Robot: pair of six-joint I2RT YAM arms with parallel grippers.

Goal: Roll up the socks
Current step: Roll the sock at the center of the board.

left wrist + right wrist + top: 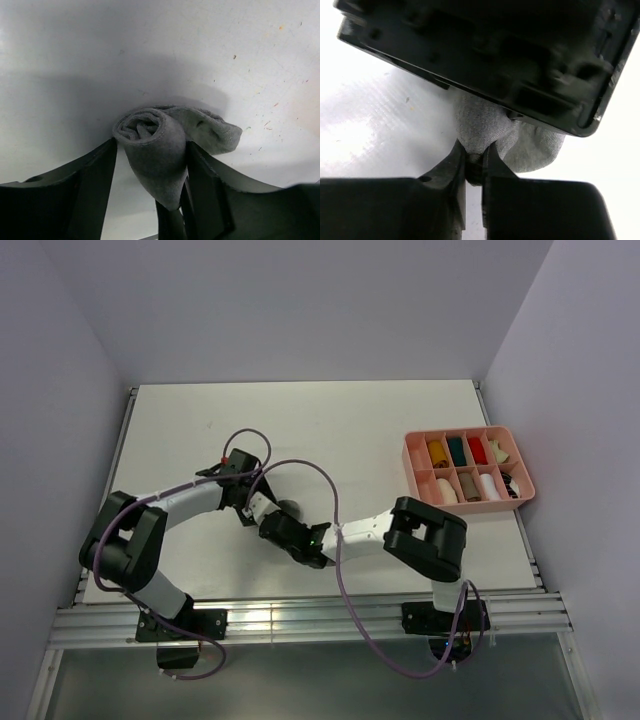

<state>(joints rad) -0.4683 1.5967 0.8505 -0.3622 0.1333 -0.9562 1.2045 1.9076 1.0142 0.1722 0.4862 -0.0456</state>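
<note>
Rolling, frame centre: my right gripper (475, 156) pinches the sock (150, 135), nearly closed; my left gripper (152, 147), parted, straddles it. Next, probably: tuck loose end.

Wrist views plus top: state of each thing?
Sock: grey, rolled, one end sticking out.
Left fingers: open, either side of the roll.
Right fingers: shut on the sock's fabric.
Tray: pink, compartments filled.
Bundles: rolled, in the tray.

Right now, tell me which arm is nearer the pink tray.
Right. The right arm bends just near-side of the pink tray; the left arm lies well to its left.
</note>
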